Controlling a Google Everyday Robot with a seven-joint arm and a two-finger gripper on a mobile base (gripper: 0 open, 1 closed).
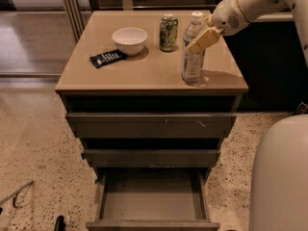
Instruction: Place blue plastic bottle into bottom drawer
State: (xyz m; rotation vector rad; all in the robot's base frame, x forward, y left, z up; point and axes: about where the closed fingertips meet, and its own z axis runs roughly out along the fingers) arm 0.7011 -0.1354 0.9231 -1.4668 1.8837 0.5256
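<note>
The blue plastic bottle (pixel 192 52) is clear with a white cap and stands upright on the cabinet top near its right front corner. My gripper (pixel 201 40) reaches in from the upper right, with its tan fingers (pixel 204 38) lying against the bottle's upper part. The bottom drawer (pixel 151 199) is pulled out at the foot of the cabinet, and its grey inside shows nothing in it.
A green patterned can (pixel 168 32) stands just left of the bottle. A white bowl (pixel 129 40) and a dark flat packet (pixel 108 57) lie on the left of the cabinet top (pixel 96 76). The two upper drawers (pixel 151 125) stick out slightly. The robot's white base (pixel 279 177) is at lower right.
</note>
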